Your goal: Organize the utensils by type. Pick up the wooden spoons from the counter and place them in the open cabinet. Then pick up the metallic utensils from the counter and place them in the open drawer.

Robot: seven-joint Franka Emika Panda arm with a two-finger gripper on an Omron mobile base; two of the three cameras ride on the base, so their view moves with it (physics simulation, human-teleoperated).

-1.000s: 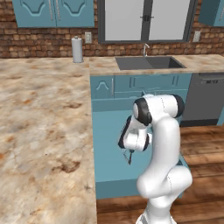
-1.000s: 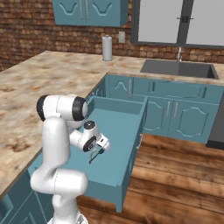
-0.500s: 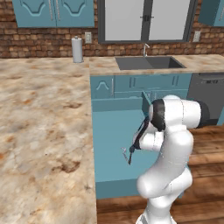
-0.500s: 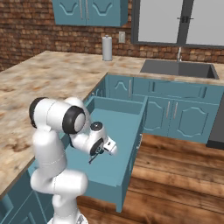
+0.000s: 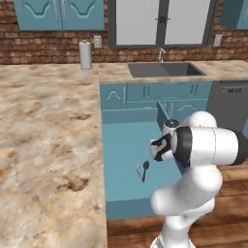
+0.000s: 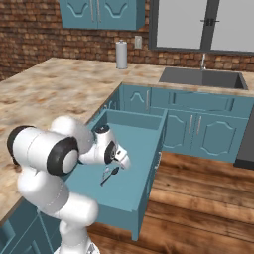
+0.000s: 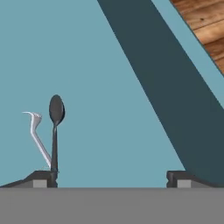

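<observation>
Counter (image 5: 43, 140) was seen beige and marbled, with the open drawer (image 5: 121, 145) pulled out beside it. Tool (image 7: 111, 177) was held over the drawer floor, fingers spread wide, nothing pinched. Dark-grey spoon (image 7: 55, 127) was laid flat inside the drawer, thin silver utensil (image 7: 36, 135) just beside it; both also seen at the drawer's front part (image 6: 110, 174).

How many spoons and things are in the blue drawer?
2. A dark grey spoon and a thin silver utensil lie side by side on the floor of the open drawer, near its front. The arm could be hiding others.
</observation>
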